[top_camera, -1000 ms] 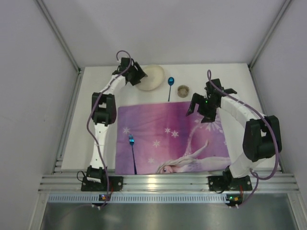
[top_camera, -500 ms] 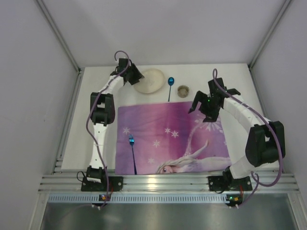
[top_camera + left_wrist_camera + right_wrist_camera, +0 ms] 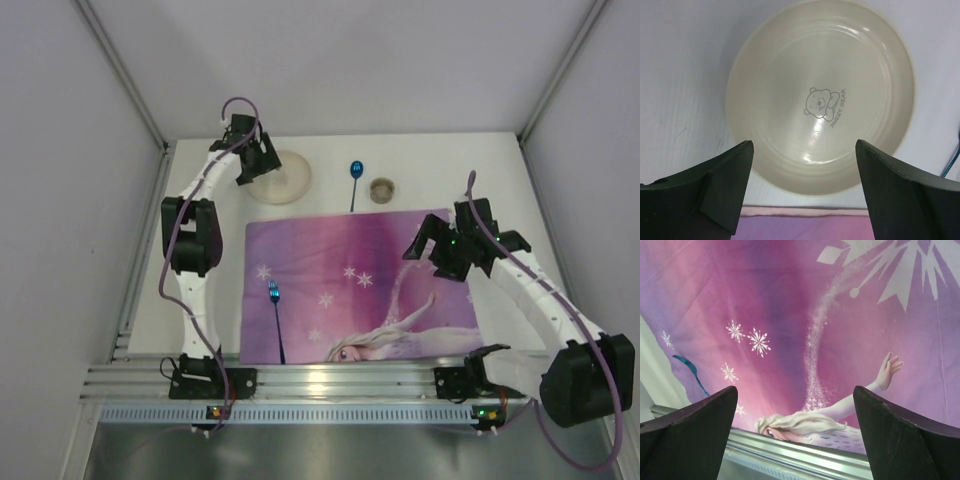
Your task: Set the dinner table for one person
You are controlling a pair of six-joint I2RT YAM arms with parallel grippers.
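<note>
Grey panel walls box in the white counter (image 3: 450, 160), which fills the floor of the top view. A purple placemat (image 3: 350, 285) lies at its centre, with a blue fork (image 3: 277, 318) on the mat toward 8 o'clock. Beyond the mat, at 12 o'clock, lie a blue spoon (image 3: 355, 178) and a small cup (image 3: 382, 189). A cream plate (image 3: 285, 178) sits at 11 o'clock, the left jaws over its left rim. The right jaws hang over the mat's edge at 3 o'clock.

Left wrist view: the jaws are spread wide and empty, and the bear-printed plate lies on the counter below, between them.

Right wrist view: the jaws are released, holding nothing, above the mat, with the fork at 9 o'clock.
</note>
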